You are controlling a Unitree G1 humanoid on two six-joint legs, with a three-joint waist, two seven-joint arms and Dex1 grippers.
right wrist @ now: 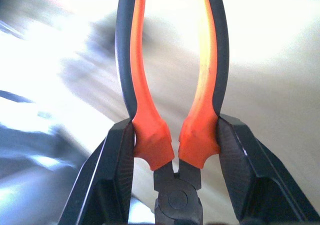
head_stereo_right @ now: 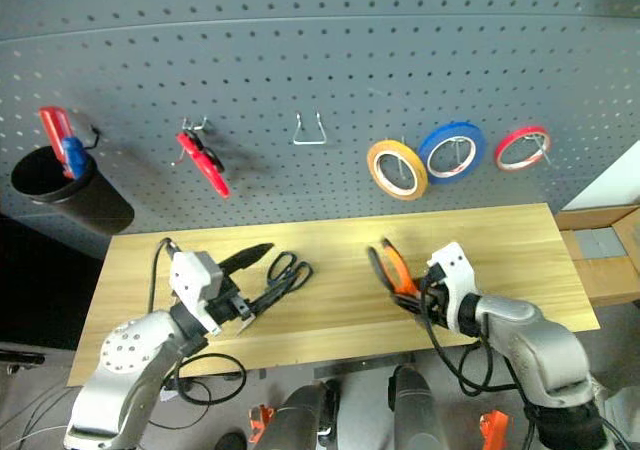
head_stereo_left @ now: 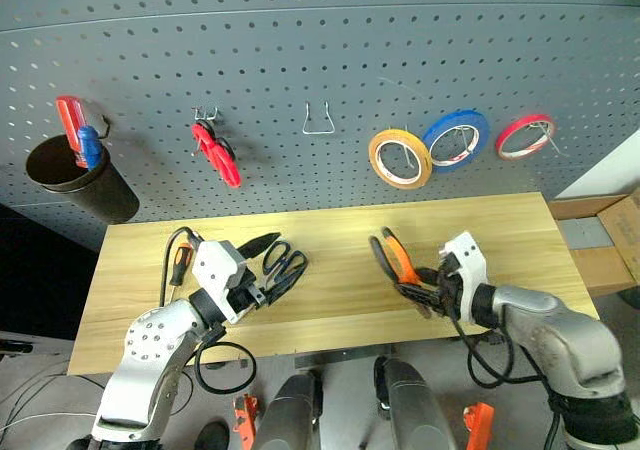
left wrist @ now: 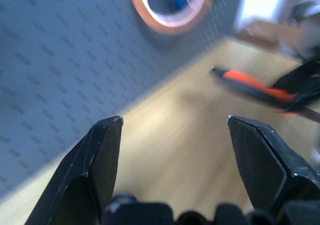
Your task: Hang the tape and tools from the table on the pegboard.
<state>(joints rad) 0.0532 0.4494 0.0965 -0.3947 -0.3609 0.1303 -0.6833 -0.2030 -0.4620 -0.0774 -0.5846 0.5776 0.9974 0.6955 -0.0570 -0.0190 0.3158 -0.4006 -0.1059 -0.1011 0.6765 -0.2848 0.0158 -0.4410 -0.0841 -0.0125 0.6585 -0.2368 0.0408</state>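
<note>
My right gripper [right wrist: 176,126] is shut on the orange-and-black pliers [head_stereo_left: 393,258], clamping both handles near the pivot, with the handles pointing away toward the pegboard [head_stereo_left: 300,60]. My left gripper [head_stereo_left: 267,267] is open and holds nothing, just above the table [head_stereo_left: 330,305]. The dark-blue-handled scissors [head_stereo_left: 287,266] lie on the table right at its fingertips. The orange-and-black screwdriver [head_stereo_left: 180,264] lies on the table, partly hidden behind my left arm. The yellow-tan tape [head_stereo_left: 400,158] hangs from a pegboard hook.
On the pegboard hang red scissors [head_stereo_left: 216,152], a bare wire hook [head_stereo_left: 319,120], a blue tape ring [head_stereo_left: 456,140] and a red one [head_stereo_left: 525,136]. A black cup [head_stereo_left: 80,178] at the left holds red and blue screwdrivers. Cardboard boxes [head_stereo_left: 605,235] sit past the table's right end.
</note>
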